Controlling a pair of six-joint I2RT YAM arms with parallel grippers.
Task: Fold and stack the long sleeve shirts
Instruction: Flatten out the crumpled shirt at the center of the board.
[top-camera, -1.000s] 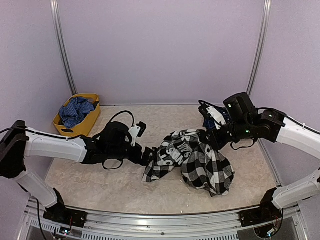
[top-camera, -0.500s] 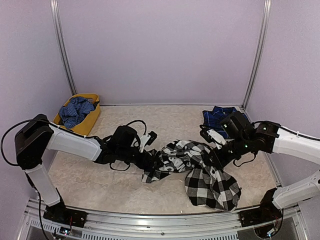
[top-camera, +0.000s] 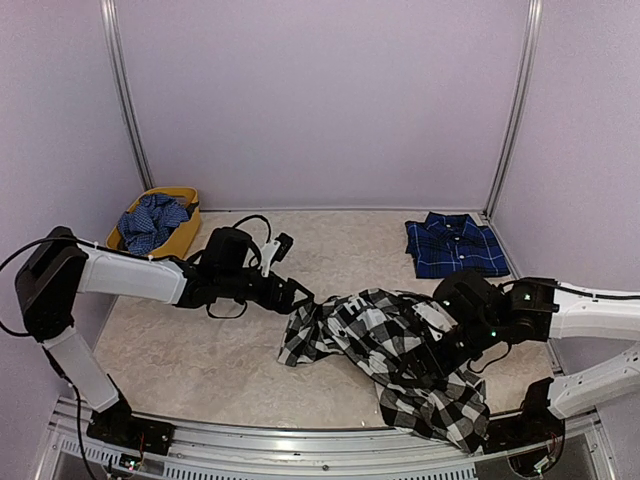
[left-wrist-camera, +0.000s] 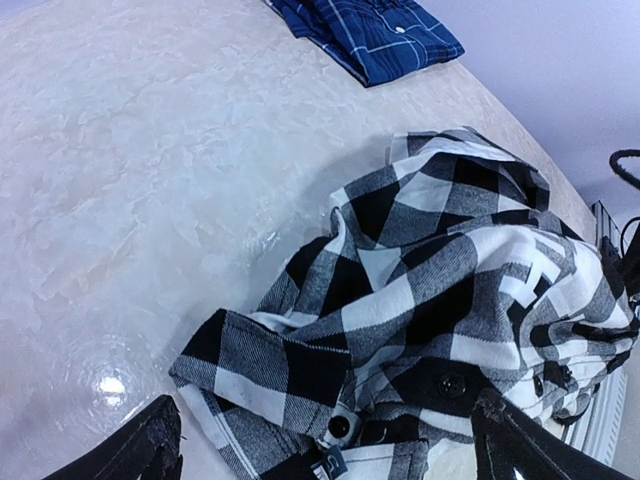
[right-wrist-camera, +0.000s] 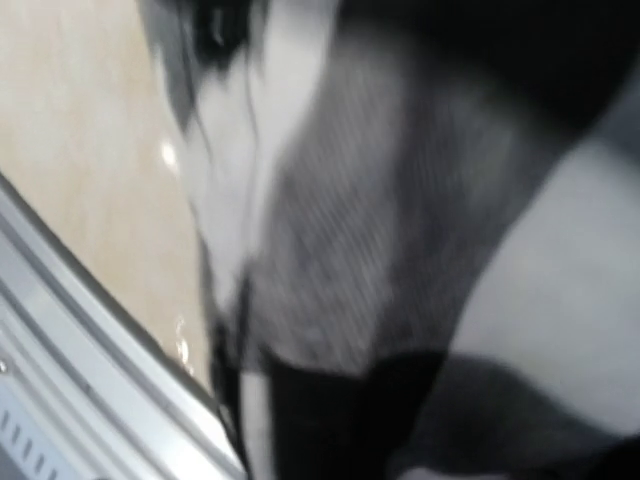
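The left gripper (top-camera: 303, 297) stands wide open low over the table (top-camera: 220, 350), its dark fingers (left-wrist-camera: 148, 447) spread to either side of a buttoned corner of the checked shirt (top-camera: 385, 340). We see nothing clamped between them. From its wrist camera the black-and-white cloth lies bunched and creased just ahead, and whether the tips touch it we cannot tell.

The right gripper (top-camera: 437, 352) is held above the table at the same shirt from the other side. Its wrist camera gives us only a blur of check fabric close up, with a strip of metal rail (right-wrist-camera: 90, 380) beside it, so we cannot tell whether its jaws are apart or have hold of the cloth.

The checked shirt sprawls unfolded from the middle of the table to the near right edge, where its lower end reaches the rail. The blue plaid shirt (top-camera: 455, 243) lies folded flat at the far right corner, well apart from it. At the far left a yellow basket (top-camera: 185, 238) holds a crumpled blue cloth (top-camera: 150, 222).
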